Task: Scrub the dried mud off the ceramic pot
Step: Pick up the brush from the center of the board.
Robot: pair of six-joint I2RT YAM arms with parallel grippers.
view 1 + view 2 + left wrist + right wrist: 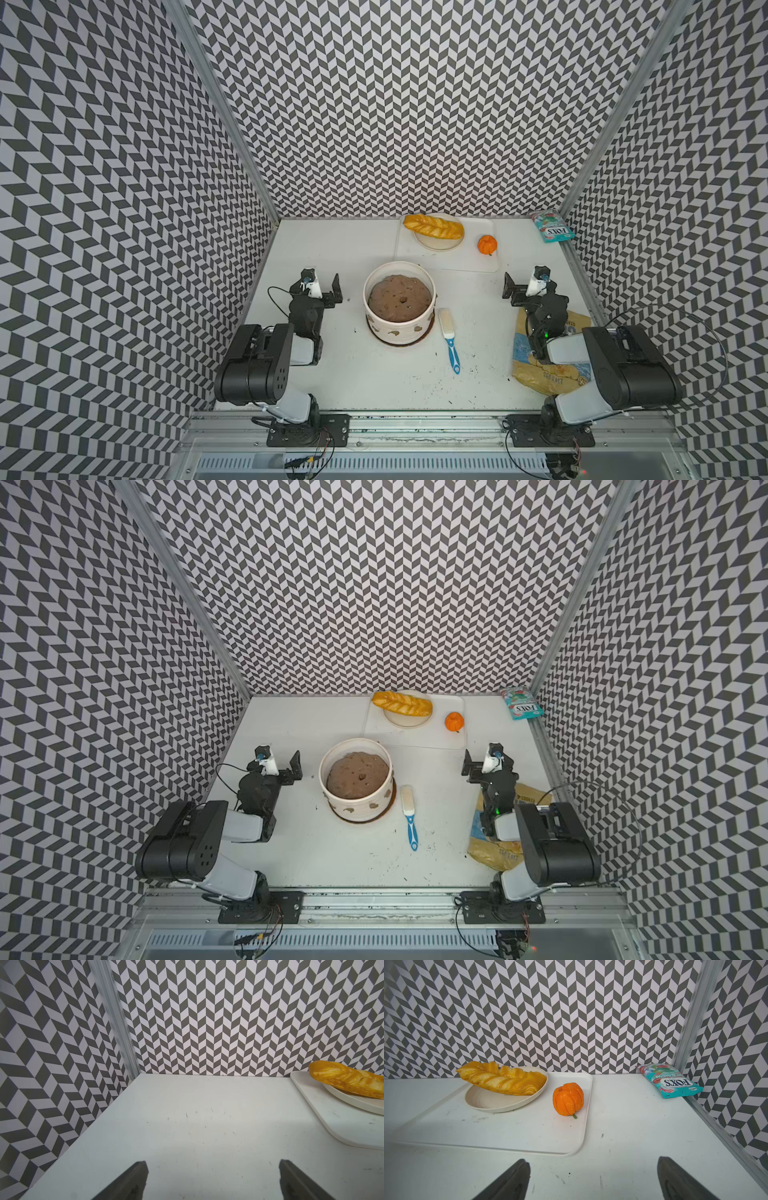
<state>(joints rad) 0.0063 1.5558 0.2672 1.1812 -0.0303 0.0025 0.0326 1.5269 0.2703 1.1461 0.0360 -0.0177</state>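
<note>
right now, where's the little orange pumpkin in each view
Top view: the orange pumpkin sits at the back on the tray, right of the bread.
Top view: the pumpkin sits in the same spot, at the tray's right end.
Left wrist: not in it.
Right wrist: the pumpkin is near the picture's middle, on the tray beside the bread.
Shared landmark: the bread, which shows in all four views.

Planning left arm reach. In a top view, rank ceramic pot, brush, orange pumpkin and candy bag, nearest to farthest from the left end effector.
From the left end effector:
1. ceramic pot, next to it at table centre, not touching.
2. brush, lying just beyond the pot, toward the right arm.
3. orange pumpkin, on the tray at the back.
4. candy bag, back corner on the right arm's side.
</note>
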